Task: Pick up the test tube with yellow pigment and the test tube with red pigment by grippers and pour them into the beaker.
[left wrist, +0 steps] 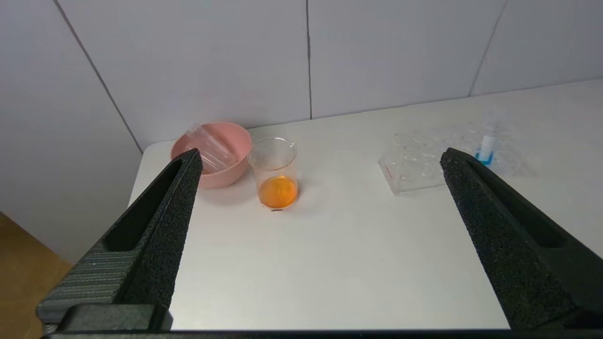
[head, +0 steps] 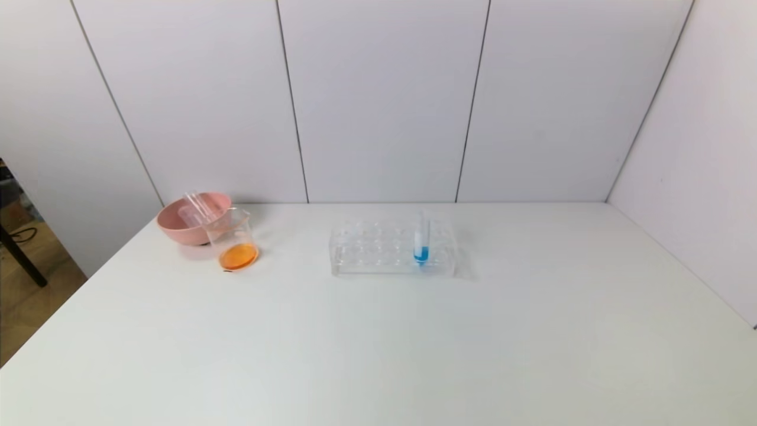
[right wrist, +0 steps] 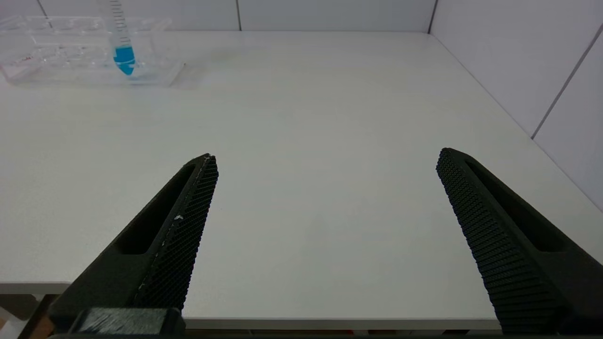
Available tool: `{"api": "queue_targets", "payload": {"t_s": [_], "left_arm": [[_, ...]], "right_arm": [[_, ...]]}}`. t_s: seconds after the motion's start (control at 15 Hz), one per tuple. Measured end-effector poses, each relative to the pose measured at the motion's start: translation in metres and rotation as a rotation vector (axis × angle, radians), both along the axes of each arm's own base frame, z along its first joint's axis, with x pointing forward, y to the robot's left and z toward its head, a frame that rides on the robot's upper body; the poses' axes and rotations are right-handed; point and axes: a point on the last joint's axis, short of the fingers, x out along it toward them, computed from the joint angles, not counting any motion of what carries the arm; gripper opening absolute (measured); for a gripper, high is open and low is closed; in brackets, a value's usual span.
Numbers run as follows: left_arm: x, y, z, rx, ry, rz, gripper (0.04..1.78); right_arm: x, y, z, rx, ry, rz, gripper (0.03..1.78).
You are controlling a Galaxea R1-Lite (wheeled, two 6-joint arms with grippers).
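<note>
The beaker (head: pixel 233 242) stands at the table's far left and holds a shallow layer of orange liquid; it also shows in the left wrist view (left wrist: pixel 275 174). Clear tubes (head: pixel 198 207) with no colour in them lie slanted in the pink bowl (head: pixel 177 231) just behind it. No test tube with yellow pigment or with red pigment is in view. My left gripper (left wrist: pixel 321 155) hangs open and empty over the near part of the table, well short of the beaker. My right gripper (right wrist: pixel 327 155) is open and empty near the front edge. Neither gripper appears in the head view.
A clear tube rack (head: pixel 378 248) stands mid-table with one tube of blue liquid (head: pixel 420 245) upright in it, also seen in the right wrist view (right wrist: pixel 123 52). White walls close the back and right. The table's left edge drops to the floor beside the bowl.
</note>
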Motion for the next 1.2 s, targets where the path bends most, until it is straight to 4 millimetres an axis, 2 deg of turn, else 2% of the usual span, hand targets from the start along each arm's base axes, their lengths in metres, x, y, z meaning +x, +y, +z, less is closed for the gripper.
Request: {"api": "queue_targets", "payload": {"t_s": [0.2, 0.27, 0.4, 0.53, 0.87, 1.0, 1.2], "left_arm": [[-0.061, -0.001, -0.017, 0.075, -0.111, -0.066, 1.76], [-0.075, -0.001, -0.028, 0.124, -0.157, -0.075, 1.76], [-0.089, -0.001, -0.050, 0.216, -0.270, -0.069, 1.76], [-0.095, -0.001, -0.072, 0.268, -0.417, -0.047, 1.76], [-0.094, -0.001, -0.125, 0.323, -0.694, 0.012, 1.76], [-0.091, -0.001, -0.150, 0.323, -0.693, 0.018, 1.76], [-0.086, -0.001, -0.177, 0.310, -0.548, 0.019, 1.76]], "right_arm": [[0.000, 0.000, 0.000, 0.000, 0.000, 0.000, 1.70], [0.000, 0.000, 0.000, 0.000, 0.000, 0.000, 1.70], [0.000, 0.000, 0.000, 0.000, 0.000, 0.000, 1.70], [0.000, 0.000, 0.000, 0.000, 0.000, 0.000, 1.70], [0.000, 0.000, 0.000, 0.000, 0.000, 0.000, 1.70], [0.000, 0.000, 0.000, 0.000, 0.000, 0.000, 1.70], [0.000, 0.000, 0.000, 0.000, 0.000, 0.000, 1.70]]}}
